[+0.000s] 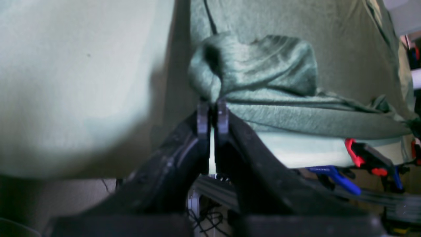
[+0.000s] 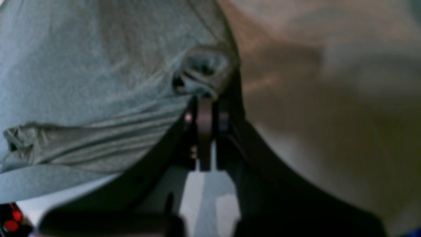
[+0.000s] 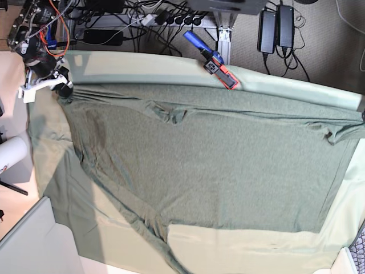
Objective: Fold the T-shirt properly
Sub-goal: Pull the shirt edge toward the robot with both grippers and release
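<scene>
The T-shirt [image 3: 211,165], dark olive green and wrinkly, lies spread wide over the paler table cloth [image 3: 256,240]. One long sleeve [image 3: 142,220] trails toward the near edge. At the shirt's far-left corner my right gripper [image 3: 61,88] is shut on a bunched bit of fabric; in the right wrist view its jaws [image 2: 205,112] pinch a puckered fold of the T-shirt [image 2: 82,82]. In the left wrist view my left gripper [image 1: 213,115] is shut on a gathered fold of the T-shirt [image 1: 263,65], at the shirt's right end, which the base view cuts off.
A blue and red clamp [image 3: 212,60] grips the table's far edge; the left wrist view shows this red clamp [image 1: 365,156] and a blue one [image 1: 332,174]. Cables and power bricks [image 3: 276,25] lie behind the table. A white roll [image 3: 11,154] sits at the left.
</scene>
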`<state>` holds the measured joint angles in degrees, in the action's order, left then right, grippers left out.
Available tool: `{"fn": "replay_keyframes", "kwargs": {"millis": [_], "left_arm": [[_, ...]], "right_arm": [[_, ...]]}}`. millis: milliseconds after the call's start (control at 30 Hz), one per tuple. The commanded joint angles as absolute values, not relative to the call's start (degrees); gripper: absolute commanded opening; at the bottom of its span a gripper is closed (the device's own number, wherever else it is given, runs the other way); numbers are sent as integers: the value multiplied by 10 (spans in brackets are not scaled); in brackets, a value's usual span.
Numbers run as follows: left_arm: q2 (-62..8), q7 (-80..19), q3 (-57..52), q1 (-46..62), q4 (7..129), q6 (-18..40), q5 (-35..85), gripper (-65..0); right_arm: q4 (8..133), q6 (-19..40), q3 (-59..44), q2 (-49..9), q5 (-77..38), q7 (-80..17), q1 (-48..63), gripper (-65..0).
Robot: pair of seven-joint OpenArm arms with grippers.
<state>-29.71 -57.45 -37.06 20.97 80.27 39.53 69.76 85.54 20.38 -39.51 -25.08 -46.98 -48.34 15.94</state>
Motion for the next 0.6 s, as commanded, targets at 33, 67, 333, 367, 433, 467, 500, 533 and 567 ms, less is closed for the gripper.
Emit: {"fn": "replay_keyframes", "kwargs": {"millis": [33, 67, 333, 367, 433, 467, 500, 533, 567], "left_arm": [[-314, -560, -380, 211, 813, 400, 705, -650], [-314, -560, -380, 212, 813, 400, 705, -650], [-314, -563, -380, 213, 813, 400, 705, -650], [-314, -564, -380, 213, 813, 400, 705, -650], [-314, -564, -380, 213, 813, 400, 705, -650], [-314, -564, -380, 213, 813, 400, 705, -650], [-314, -564, -380, 213, 813, 400, 705, -650], [-314, -564, -380, 213, 813, 400, 705, -650], [-314, -564, -380, 213, 813, 400, 705, -650]], "right_arm": [[873, 213, -414, -270, -465, -465, 172, -650], [875, 213, -417, -270, -465, -465, 179, -650], [878, 219, -424, -270, -465, -460, 204, -650], [878, 219, -424, -270, -465, -458, 204, -650], [878, 219, -424, -270, -465, -451, 204, -650], [878, 219, -424, -270, -465, -450, 204, -650], [878, 219, -424, -270, -465, -449, 203, -650], [878, 219, -424, -270, -463, -447, 203, -650], [878, 220, -424, -270, -461, -446, 203, -650]]}}
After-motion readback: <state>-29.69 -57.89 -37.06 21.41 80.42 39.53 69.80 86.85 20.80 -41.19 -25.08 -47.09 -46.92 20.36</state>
